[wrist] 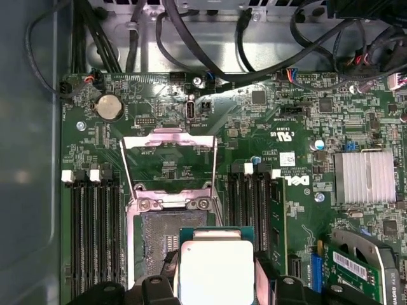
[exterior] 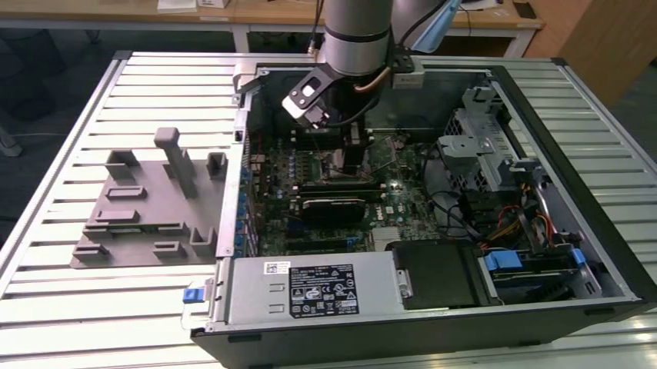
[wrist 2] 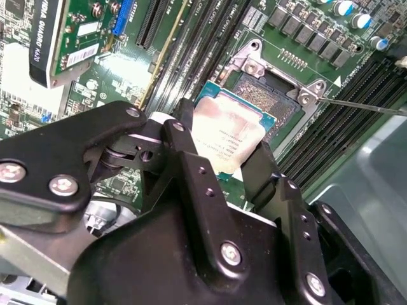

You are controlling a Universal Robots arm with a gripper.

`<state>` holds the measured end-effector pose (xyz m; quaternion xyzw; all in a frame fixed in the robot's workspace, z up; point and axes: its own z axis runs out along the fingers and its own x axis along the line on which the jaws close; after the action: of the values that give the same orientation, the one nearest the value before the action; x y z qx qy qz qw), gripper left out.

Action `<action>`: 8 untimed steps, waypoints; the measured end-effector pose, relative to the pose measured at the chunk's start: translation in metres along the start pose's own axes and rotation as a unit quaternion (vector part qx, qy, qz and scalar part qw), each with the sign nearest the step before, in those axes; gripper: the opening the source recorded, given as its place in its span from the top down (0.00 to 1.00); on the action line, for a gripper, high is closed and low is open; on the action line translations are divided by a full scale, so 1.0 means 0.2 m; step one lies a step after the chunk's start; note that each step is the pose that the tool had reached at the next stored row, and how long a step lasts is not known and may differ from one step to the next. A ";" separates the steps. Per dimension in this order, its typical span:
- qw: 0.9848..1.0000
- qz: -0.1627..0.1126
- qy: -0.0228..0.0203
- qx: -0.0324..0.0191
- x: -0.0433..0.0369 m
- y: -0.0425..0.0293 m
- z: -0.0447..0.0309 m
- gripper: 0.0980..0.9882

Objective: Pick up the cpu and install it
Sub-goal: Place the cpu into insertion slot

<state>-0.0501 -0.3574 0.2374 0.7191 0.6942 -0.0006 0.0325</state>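
The black metal gripper (wrist 2: 222, 141) covers two edges of the silver-topped square cpu (wrist 2: 232, 130) in the second wrist view. The cpu masks part of the metal-framed socket (wrist 2: 270, 101); contact between them is indeterminate.

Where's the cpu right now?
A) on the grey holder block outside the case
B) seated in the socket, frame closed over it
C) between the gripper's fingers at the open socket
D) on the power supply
C: in the second wrist view the gripper clamps the cpu by its sides over the open socket.
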 end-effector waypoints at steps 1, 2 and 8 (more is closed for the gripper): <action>1.000 0.000 0.000 0.000 0.001 0.001 0.000 0.50; 1.000 0.000 0.001 0.000 0.003 0.002 0.001 0.50; 1.000 0.000 0.002 0.000 0.027 0.002 0.006 0.50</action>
<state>-0.0495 -0.3520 0.2359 0.7191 0.6942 0.0005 0.0313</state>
